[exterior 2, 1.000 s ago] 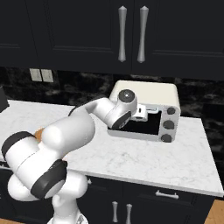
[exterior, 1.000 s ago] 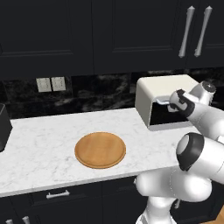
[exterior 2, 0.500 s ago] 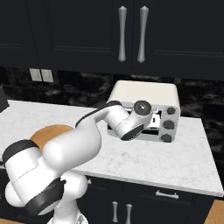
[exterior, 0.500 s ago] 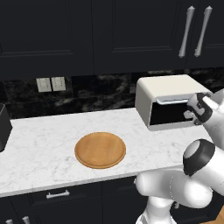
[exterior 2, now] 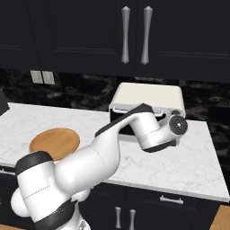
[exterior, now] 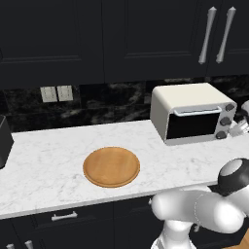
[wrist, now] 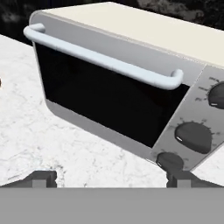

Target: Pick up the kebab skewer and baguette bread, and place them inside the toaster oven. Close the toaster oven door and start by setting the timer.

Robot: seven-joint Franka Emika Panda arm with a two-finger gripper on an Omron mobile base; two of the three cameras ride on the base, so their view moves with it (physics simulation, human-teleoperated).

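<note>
Tool [wrist: 112,177] spread wide and empty, hanging before the shut toaster oven door [wrist: 105,103].
Door was already shut a second ago; arm is now swinging toward the knobs [wrist: 194,136], so timer-setting is coming next; toaster oven [exterior: 192,113] sitting on the worktop [exterior: 58,146].

1. Toaster oven [exterior: 192,116] sits on the table [exterior: 58,146], right end, back against the wall.
2. Oven door [wrist: 105,94] shut, facing front; handle [wrist: 103,57] along its top edge.
3. Knobs [exterior: 224,121] stacked down the oven's right side, right of the door.
4. Board [exterior: 111,167] lies flat on the table, left of the oven and nearer the front edge, well apart from it.
5. Tool [wrist: 111,177] hangs just in front of the oven, low, its right tip near the bottom knob [wrist: 169,161].
6. Cabinets [exterior: 146,34] above the table; outlets [exterior: 56,93] on the wall behind, left of the oven.
</note>
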